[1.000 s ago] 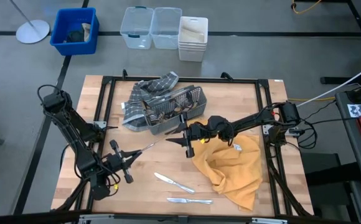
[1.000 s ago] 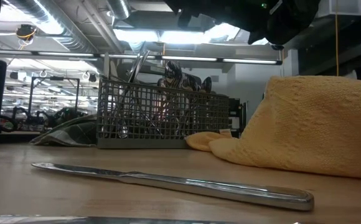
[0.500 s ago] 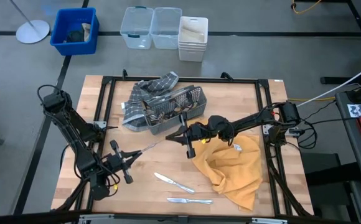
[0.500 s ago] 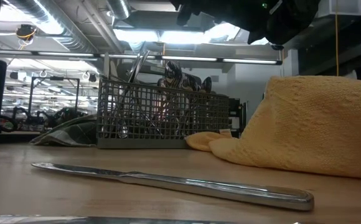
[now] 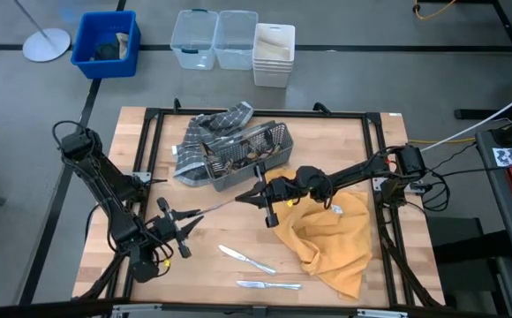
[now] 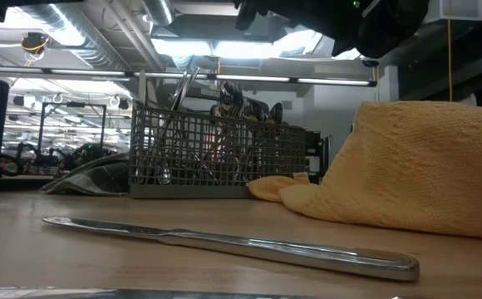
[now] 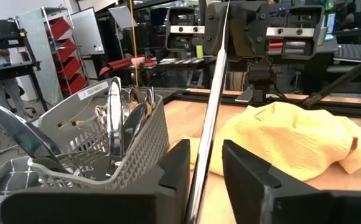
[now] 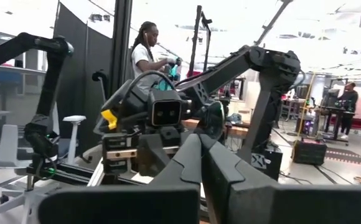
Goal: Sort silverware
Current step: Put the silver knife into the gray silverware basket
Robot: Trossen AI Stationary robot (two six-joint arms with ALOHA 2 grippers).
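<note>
A slim silver utensil hangs in the air between my two grippers, over the table's middle. My right gripper is shut on its right end. My left gripper is open, and its two fingers stand on either side of the utensil's left end. I cannot tell whether they touch it. The wire-mesh caddy holds several more pieces of silverware. Two knives lie flat on the table near its front edge. The nearer knife also shows in the low view. My right gripper pinches the utensil's right end between its two shut fingers. The fingers come level from the table's right side and lie roughly along the utensil. The utensil is lifted clear of the table and reaches out toward my left gripper.
The caddy stands on a grey checked cloth at the table's far middle. A crumpled yellow cloth covers the near right. Plastic bins stand on the floor beyond the table. People show in the room behind.
My right gripper has shut on the utensil. About the same stretch of the utensil still shows between the two grippers.
</note>
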